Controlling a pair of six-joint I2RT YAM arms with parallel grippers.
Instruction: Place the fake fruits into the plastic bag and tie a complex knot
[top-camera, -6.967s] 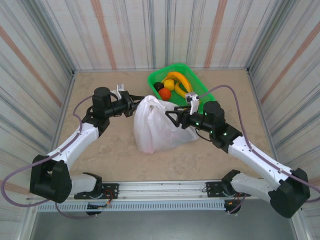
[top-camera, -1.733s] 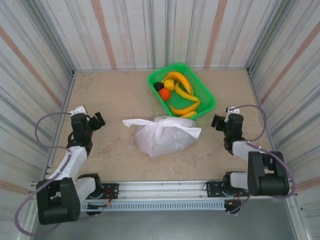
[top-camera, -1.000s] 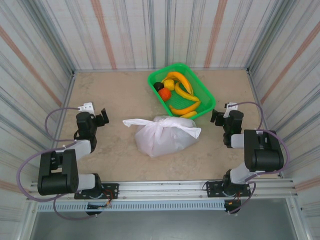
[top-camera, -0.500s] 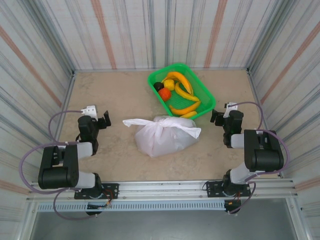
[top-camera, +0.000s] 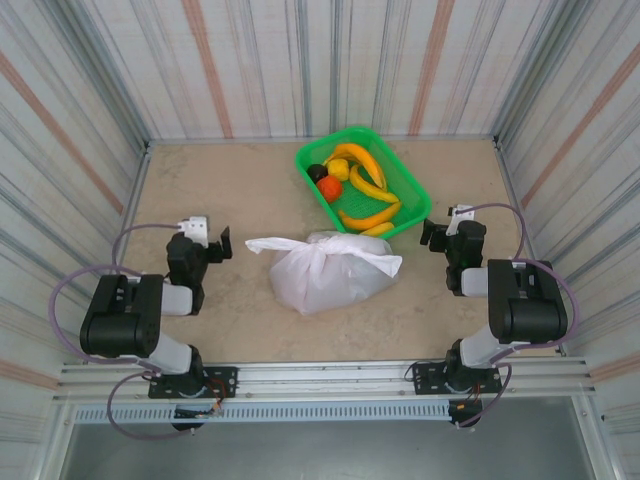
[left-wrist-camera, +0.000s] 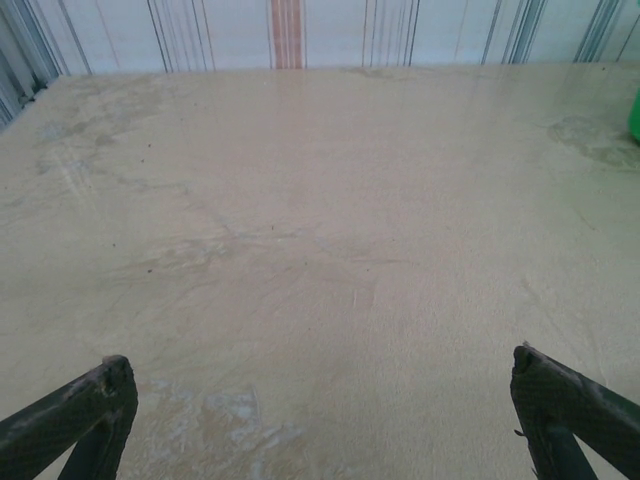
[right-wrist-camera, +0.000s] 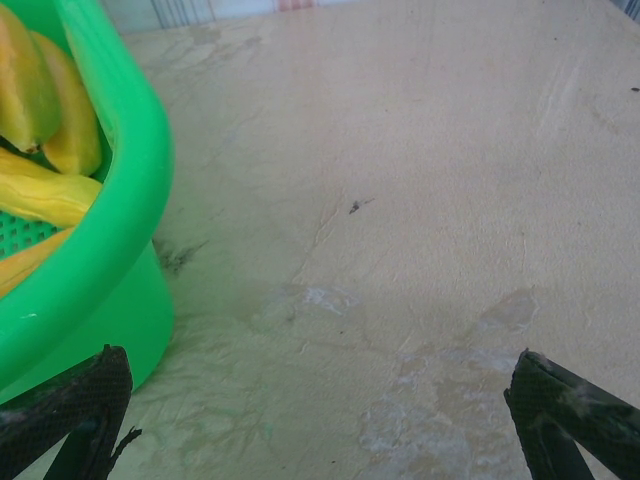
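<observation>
Since seven seconds back both arms have let go of the plastic bag (top-camera: 330, 275) and folded home; left jaws and right jaws stand spread and empty. It lies between them, well apart from both, the knot (top-camera: 322, 247) bunched on top. Tying looks done, yet fake fruits (top-camera: 360, 185) sit in the green basket (right-wrist-camera: 120, 180) just left of the right jaws; what's bagged I can't tell. Next probably calls only for parking. Striped walls (top-camera: 250, 60) enclose a scuffed beige bench (left-wrist-camera: 320, 200).
</observation>
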